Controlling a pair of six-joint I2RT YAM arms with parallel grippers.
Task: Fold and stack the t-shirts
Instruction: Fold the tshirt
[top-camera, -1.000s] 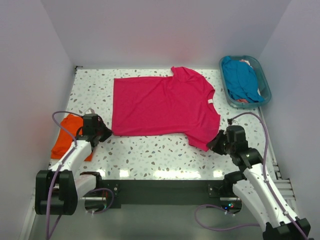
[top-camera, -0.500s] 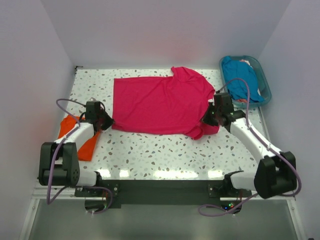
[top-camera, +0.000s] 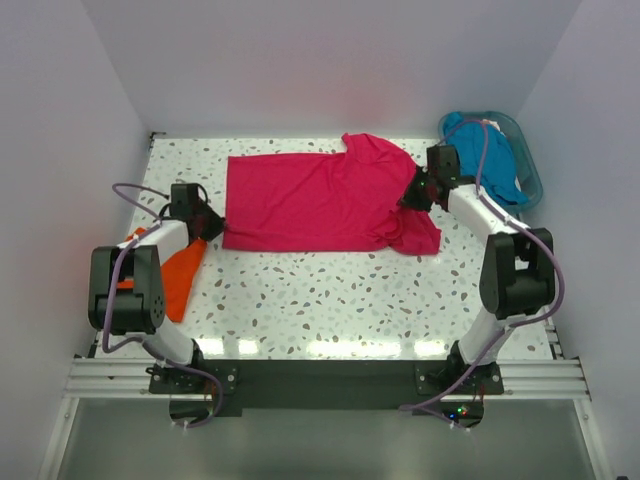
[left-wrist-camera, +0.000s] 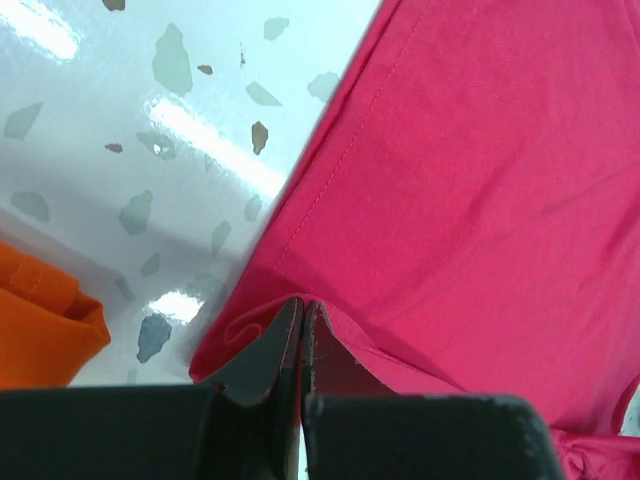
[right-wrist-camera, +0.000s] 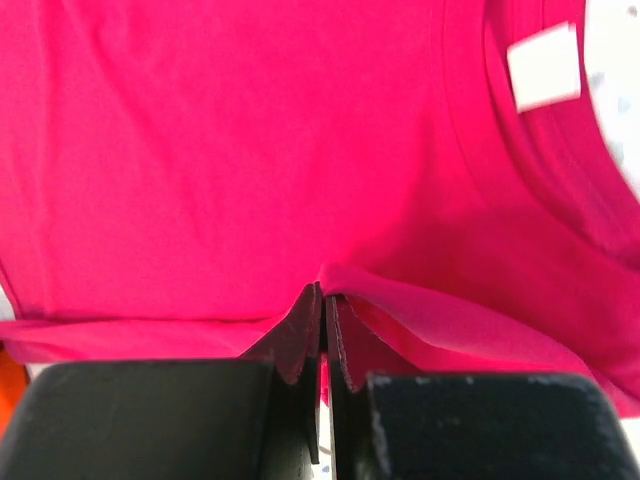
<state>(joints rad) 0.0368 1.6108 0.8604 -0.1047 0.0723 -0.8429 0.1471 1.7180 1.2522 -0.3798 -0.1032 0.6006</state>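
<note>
On the speckled table (top-camera: 330, 300), the soft pink shirt (top-camera: 310, 200) is lying mostly flat. Its long side is running left to right, with the neck pointing right. The left claw (left-wrist-camera: 301, 305) is pinching its hem corner tight. The right claw (right-wrist-camera: 322, 292) is pinching a fold of cloth near the neck. A folded orange shirt (top-camera: 170, 280) is lying at the left.

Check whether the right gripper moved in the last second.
Yes. The right gripper, shut on the pink shirt, moved toward the far side and closer to the basket.
</note>
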